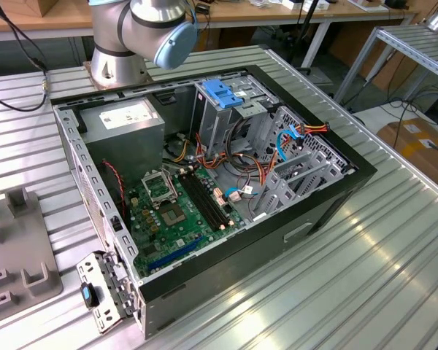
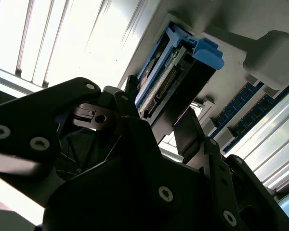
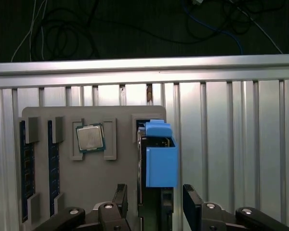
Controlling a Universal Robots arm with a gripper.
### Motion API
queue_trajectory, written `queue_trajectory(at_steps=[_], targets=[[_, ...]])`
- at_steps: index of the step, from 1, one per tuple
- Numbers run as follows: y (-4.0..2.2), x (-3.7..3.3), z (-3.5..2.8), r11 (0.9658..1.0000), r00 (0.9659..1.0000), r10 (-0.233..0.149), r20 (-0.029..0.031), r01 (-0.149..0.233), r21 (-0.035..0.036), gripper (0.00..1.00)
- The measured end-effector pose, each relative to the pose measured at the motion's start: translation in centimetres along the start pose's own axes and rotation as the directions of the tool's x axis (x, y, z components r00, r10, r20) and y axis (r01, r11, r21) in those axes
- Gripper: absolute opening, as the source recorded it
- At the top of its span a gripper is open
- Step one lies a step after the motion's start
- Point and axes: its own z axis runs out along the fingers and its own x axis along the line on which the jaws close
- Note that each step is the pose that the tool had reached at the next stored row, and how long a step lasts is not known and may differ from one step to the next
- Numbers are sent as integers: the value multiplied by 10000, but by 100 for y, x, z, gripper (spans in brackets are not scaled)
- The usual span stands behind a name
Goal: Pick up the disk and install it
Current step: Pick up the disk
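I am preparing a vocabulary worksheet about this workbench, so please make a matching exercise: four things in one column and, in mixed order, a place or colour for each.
Things
1. disk
2. processor chip
3. motherboard
4. power supply

Descriptions
a. green, inside the open case
b. grey box with a white sticker
c. on edge in a tray slot, between the fingers of the open gripper
d. flat in a tray recess

Pairs: 1-c, 2-d, 3-a, 4-b

Ribbed aluminium surface (image 1: pixel 379 248), bright glare noted across its slats. Wooden-topped surface (image 1: pixel 29 22) set behind it. Metal rack (image 1: pixel 416 47) placed at the exterior view's right; cardboard box (image 1: pixel 420 142) laid on pale floor (image 1: pixel 379 120).
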Motion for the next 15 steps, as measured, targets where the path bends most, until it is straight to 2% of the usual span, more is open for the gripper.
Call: queue_trajectory(at_steps=[7,8,11,15], targets=[[-1,0,0,10000,10000,0,-1,0,-1,58],[-1,0,0,10000,10000,0,0,0,-1,56],[-1,0,-1,10000,10000,0,-1,0,-2,37],[-2,0,0,10000,10000,0,0,0,-1,35]])
